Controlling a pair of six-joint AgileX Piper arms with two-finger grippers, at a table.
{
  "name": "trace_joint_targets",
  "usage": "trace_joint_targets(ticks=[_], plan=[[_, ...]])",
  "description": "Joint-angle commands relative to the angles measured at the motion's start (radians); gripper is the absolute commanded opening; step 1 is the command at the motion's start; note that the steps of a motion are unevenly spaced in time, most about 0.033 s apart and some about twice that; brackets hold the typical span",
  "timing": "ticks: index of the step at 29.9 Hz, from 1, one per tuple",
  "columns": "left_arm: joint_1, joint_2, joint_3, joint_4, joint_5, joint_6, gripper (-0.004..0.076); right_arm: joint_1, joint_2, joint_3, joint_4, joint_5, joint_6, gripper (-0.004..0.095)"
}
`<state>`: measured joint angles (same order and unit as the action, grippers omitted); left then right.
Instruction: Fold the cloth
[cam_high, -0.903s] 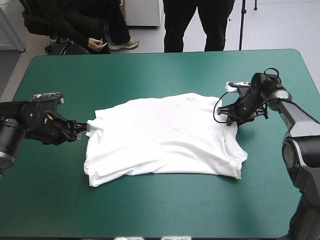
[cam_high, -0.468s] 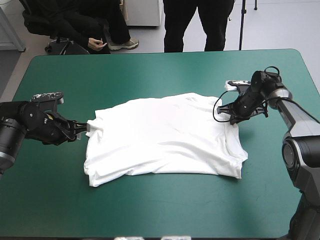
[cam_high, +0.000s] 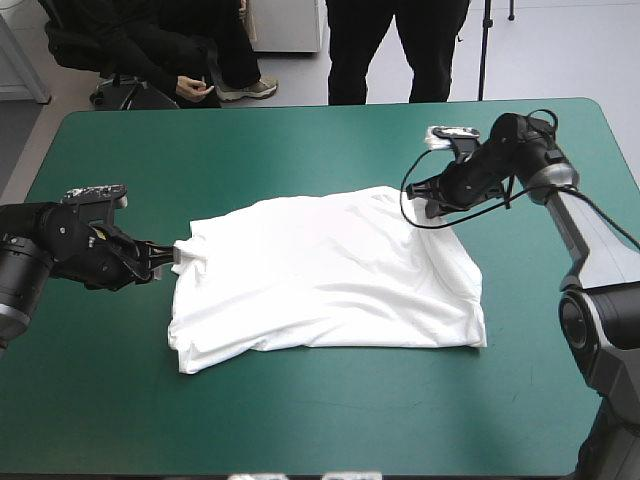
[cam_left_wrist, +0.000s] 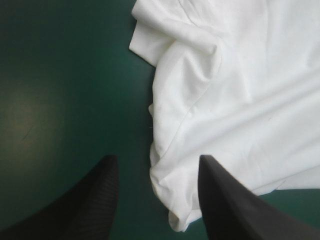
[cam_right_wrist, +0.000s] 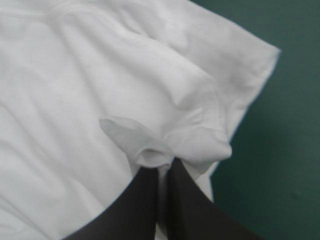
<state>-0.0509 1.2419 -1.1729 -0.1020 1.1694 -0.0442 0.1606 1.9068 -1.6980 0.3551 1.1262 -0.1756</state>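
The white T-shirt (cam_high: 320, 275) lies spread across the middle of the teal-green table, a little rumpled. My right gripper (cam_high: 435, 215) is at its far right corner, shut on a pinch of the sleeve fabric (cam_right_wrist: 162, 150), which is lifted off the table. My left gripper (cam_high: 168, 260) is held high above the shirt's left edge, open, with the left sleeve's edge (cam_left_wrist: 165, 190) lying below its black fingers (cam_left_wrist: 227, 205). In the left wrist view the shirt (cam_left_wrist: 240, 100) fills the area ahead of and beside one finger.
Bare teal-green cover (cam_high: 320, 420) surrounds the shirt on every side, with wide room toward the near edge and the far edge (cam_high: 300, 120).
My right gripper has moved left and toward the far edge, pulling the shirt's right sleeve inward; the shirt's right edge now lies straighter. The left arm has stayed put.
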Motion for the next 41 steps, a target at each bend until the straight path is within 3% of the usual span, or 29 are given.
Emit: trace_joint_targets(ticks=[1,10,18,20,27,33,41], plan=[[0.000,-0.023,-0.035,-0.012,-0.021,-0.003,0.0359,0.071,-0.053,-0.031,0.036,-0.043,-0.016,-0.0017],[0.000,-0.023,-0.035,-0.012,-0.017,-0.003,0.0359,0.195,0.033,-0.031,0.038,-0.117,-0.032,0.0009],[0.000,-0.023,-0.035,-0.025,0.000,-0.003,0.0359,0.201,0.128,-0.031,0.065,0.002,-0.034,0.0430],[0.000,-0.023,-0.035,-0.019,-0.003,-0.003,0.0359,0.201,0.118,-0.035,0.081,0.002,-0.069,0.0480],[-0.015,-0.034,-0.052,-0.038,0.047,0.096,0.0362,0.191,-0.029,-0.063,-0.010,0.059,-0.071,0.0483],[-0.113,-0.034,-0.058,-0.037,0.103,0.076,0.0385,0.159,-0.203,-0.059,-0.026,0.112,-0.052,0.0483],[-0.316,-0.034,-0.054,0.194,0.121,-0.219,0.0388,0.159,-0.390,-0.057,-0.078,0.121,-0.024,0.0482]])
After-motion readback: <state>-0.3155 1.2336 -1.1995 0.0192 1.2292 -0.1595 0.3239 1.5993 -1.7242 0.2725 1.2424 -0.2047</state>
